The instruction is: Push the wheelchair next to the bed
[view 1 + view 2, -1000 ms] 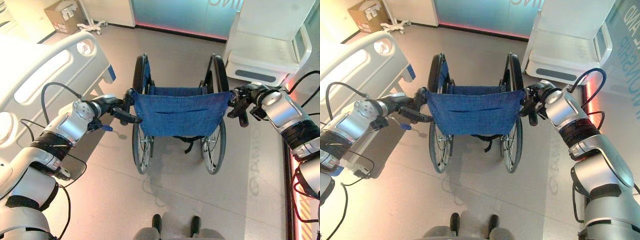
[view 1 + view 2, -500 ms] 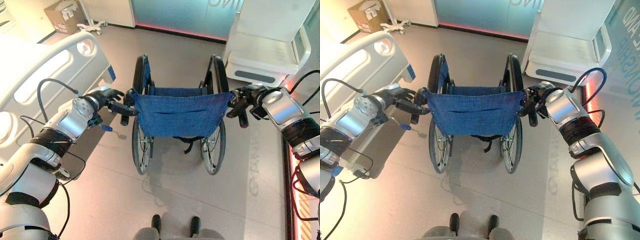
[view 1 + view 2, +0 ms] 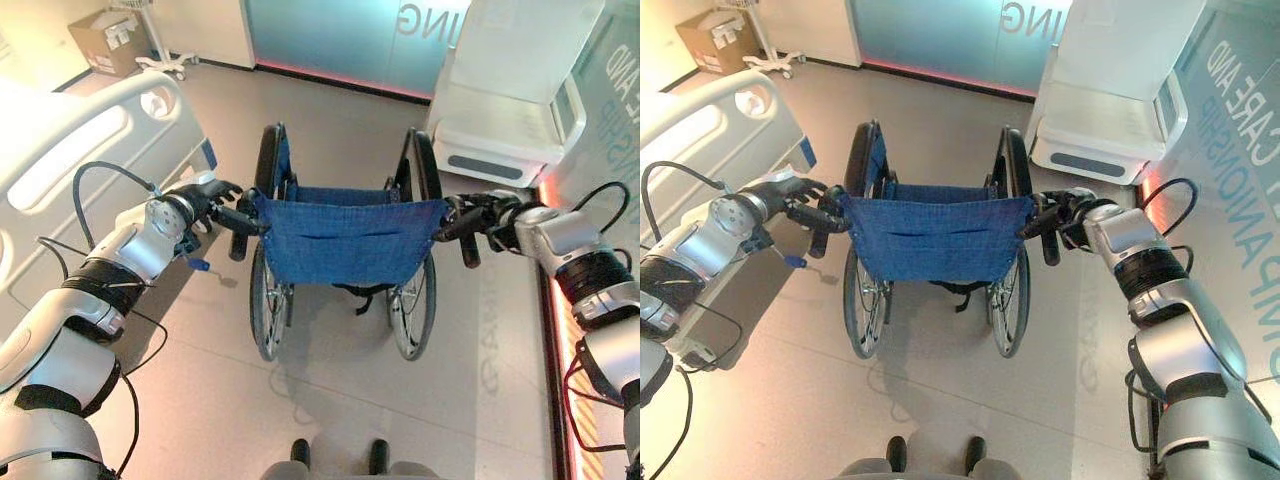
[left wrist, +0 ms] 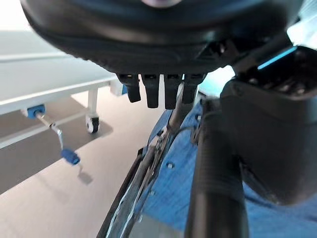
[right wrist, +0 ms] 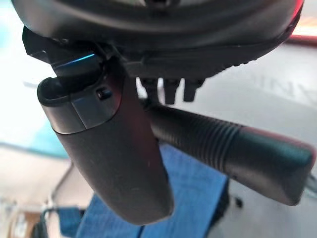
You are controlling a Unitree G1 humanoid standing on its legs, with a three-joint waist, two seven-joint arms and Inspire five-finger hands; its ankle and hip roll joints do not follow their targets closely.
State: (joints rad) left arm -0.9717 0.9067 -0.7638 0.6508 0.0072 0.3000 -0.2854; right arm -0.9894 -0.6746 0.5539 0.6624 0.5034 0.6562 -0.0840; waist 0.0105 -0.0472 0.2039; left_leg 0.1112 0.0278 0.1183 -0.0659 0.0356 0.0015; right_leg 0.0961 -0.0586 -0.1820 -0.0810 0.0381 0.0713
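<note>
Standing at the centre of a grey floor (image 3: 200,380), a folding wheelchair (image 3: 345,240) with a blue fabric backrest (image 3: 345,238) faces 12 o'clock, its 2 large wheels either side of the seat. The bed (image 3: 70,150), white with a moulded side rail, lies at 10 o'clock, just beside the chair's left wheel but apart from it.

At 9 o'clock the left hand (image 3: 205,200) reaches the wheelchair's left push handle (image 3: 238,222); the left wrist view shows the thumb (image 4: 277,144) lying against the ribbed black grip (image 4: 215,193) while the fingers (image 4: 158,91) hang partly curled above it, so the hold looks loose rather than fully wrapped. A blue crank handle (image 4: 71,157) on the bed frame hangs above the floor in that same view.

At 3 o'clock the right hand (image 3: 490,215) meets the right push handle (image 3: 460,232). In the right wrist view the thumb (image 5: 114,158) crosses in front of the grip (image 5: 233,156) and the fingers (image 5: 171,89) hang open above it, not clasping the handle.

A white chair stands at 1 o'clock, a cardboard box (image 3: 105,40) at 11 o'clock near the far wall, beside a wheeled stand base (image 3: 165,62).
</note>
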